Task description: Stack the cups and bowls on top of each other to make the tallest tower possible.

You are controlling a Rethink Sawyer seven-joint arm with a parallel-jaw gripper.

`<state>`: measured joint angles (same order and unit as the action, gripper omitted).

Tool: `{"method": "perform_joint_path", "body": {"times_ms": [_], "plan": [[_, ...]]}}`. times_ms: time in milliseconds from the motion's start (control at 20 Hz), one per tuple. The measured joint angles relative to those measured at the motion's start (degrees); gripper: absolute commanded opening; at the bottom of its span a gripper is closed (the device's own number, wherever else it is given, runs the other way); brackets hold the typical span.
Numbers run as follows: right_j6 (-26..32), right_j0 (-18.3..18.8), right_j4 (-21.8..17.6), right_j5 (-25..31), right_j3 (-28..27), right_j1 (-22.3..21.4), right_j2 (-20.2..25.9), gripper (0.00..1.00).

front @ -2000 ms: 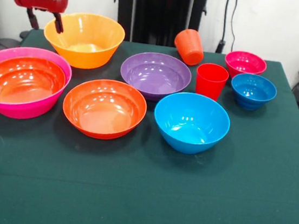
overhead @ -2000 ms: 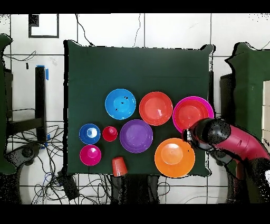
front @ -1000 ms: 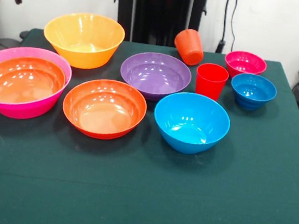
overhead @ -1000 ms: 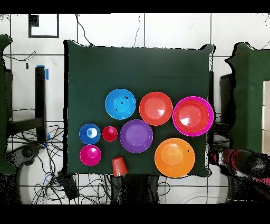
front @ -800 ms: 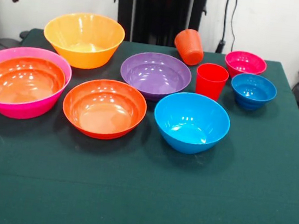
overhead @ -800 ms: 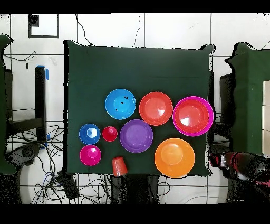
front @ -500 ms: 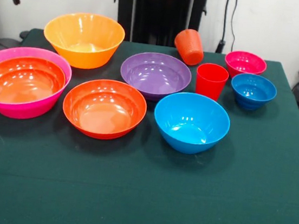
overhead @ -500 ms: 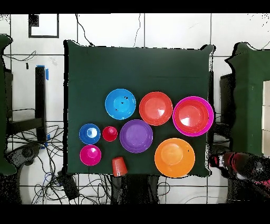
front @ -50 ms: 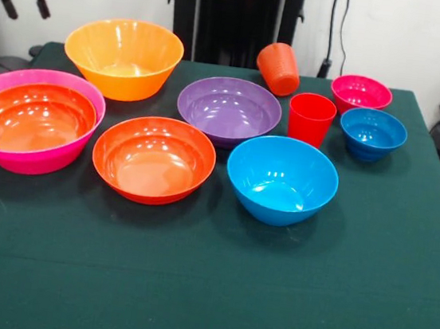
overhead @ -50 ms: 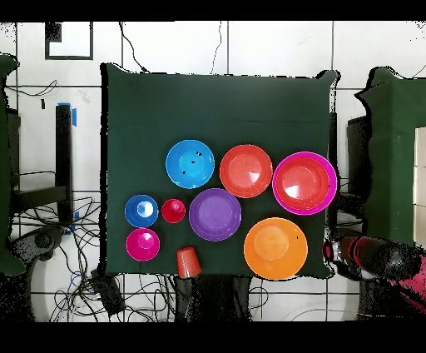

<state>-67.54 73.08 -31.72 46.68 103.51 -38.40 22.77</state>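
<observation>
The bowls and cups are spread over the far half of the green surface (front @ -50 ms: 204, 291), and the only stack is one shallow red-orange bowl (front @ -50 ms: 31, 116) nested in the big pink bowl (front @ -50 ms: 36, 160) at the left edge. None of them is seen to have shifted over the last two seconds; only the claw (front @ -50 ms: 21, 0) has changed place, from beside the yellow-orange bowl's rim to a spot off the surface's far left corner, a little further into view than half a second ago. Its two dark fingers (front @ -50 ms: 41, 1) hang apart with nothing between them.

Nearest stand the medium blue bowl (front @ -50 ms: 281, 179) and the second red-orange bowl (front @ -50 ms: 153, 159), both upright and empty. Behind them are the purple bowl (front @ -50 ms: 228, 109), the red cup (front @ -50 ms: 311, 119) standing mouth up, and the small blue bowl (front @ -50 ms: 372, 133). Farthest are the big yellow-orange bowl (front @ -50 ms: 123, 56), the small magenta bowl (front @ -50 ms: 360, 93), and the orange cup (front @ -50 ms: 278, 68), which is tipped over, its long axis slanting up and to the left, base uppermost.
</observation>
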Motion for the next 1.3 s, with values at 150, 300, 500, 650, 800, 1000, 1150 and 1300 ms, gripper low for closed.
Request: {"method": "perform_joint_path", "body": {"times_ms": [150, 300, 500, 650, 800, 1000, 1150, 1300], "plan": [[0.0, 0.0, 0.0, 0.0, 1.55, 0.77, 0.02, 1.0], [0.0, 0.0, 0.0, -0.01, 2.81, 1.43, 0.02, 1.0], [0.0, 0.0, 0.01, -0.14, 3.89, 2.03, 0.02, 1.0], [0.0, -0.01, -0.27, -0.95, 4.49, 3.08, 0.01, 1.0], [0.0, -0.02, -0.89, -1.92, 4.48, 4.12, 0.01, 1.0], [0.0, -0.03, -1.91, -3.09, 4.47, 5.34, 0.01, 1.0], [0.0, -0.05, -2.41, -3.63, 4.39, 6.53, 0.02, 1.0], [0.0, -0.09, -2.66, -3.7, 4.19, 7.7, 0.03, 1.0]]}}
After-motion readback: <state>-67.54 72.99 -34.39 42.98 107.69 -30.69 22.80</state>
